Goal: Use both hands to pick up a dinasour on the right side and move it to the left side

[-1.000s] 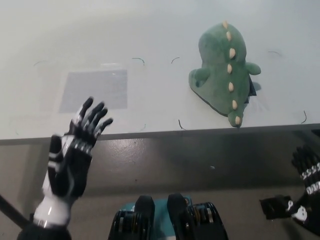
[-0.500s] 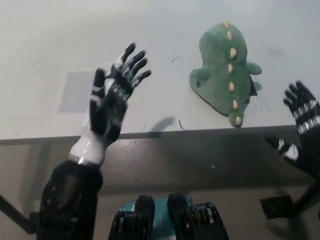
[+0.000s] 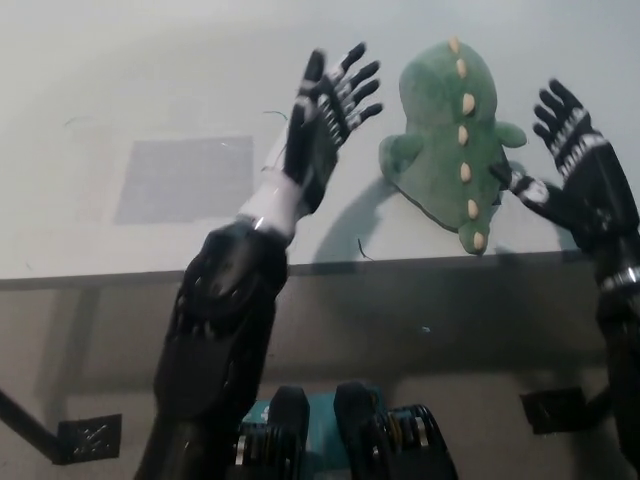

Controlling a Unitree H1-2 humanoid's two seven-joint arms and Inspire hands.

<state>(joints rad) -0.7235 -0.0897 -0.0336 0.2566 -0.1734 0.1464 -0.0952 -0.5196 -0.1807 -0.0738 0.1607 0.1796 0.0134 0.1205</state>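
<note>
A green plush dinosaur (image 3: 447,140) with cream spikes down its back lies on the white table (image 3: 150,60), right of the middle, its tail reaching the front edge. My left hand (image 3: 322,130) hovers open just left of the toy, fingers spread, a small gap between them. On the toy's other side my right hand (image 3: 572,170) is open too, with its thumb close to the dinosaur's flank. Neither hand holds anything.
A pale grey rectangle (image 3: 185,178) is marked on the table's left part. The table's front edge (image 3: 120,275) runs across the picture, with dark floor below it.
Both hands have moved forward over the table and closed in on the dinosaur from either side. The toy has not moved.
</note>
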